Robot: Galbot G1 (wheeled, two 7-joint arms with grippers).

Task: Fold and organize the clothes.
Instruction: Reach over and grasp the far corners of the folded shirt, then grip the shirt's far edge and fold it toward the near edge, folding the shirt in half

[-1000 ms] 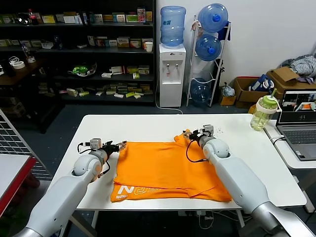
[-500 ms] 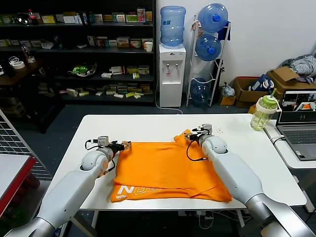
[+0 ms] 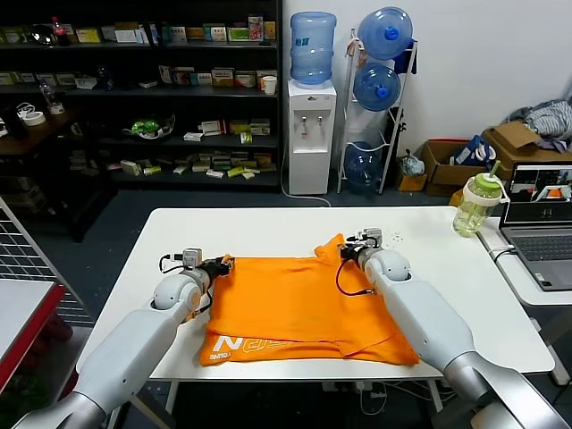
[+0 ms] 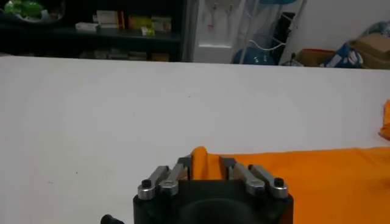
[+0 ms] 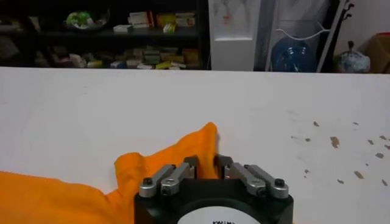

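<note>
Both arms are on the orange T-shirt (image 3: 299,308), which lies mostly flat on the white table (image 3: 447,237): the left gripper (image 3: 217,264) pinches its far left corner and the right gripper (image 3: 350,249) pinches the raised far right corner, fingers closed on cloth in each wrist view. For a clean fold, both corners should lift level and travel together, so the fabric stays taut and doesn't bunch.

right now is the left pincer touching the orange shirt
Touching. The left wrist view shows the left pincer closed around a raised pinch of the orange shirt, fabric standing up between its fingers.
</note>
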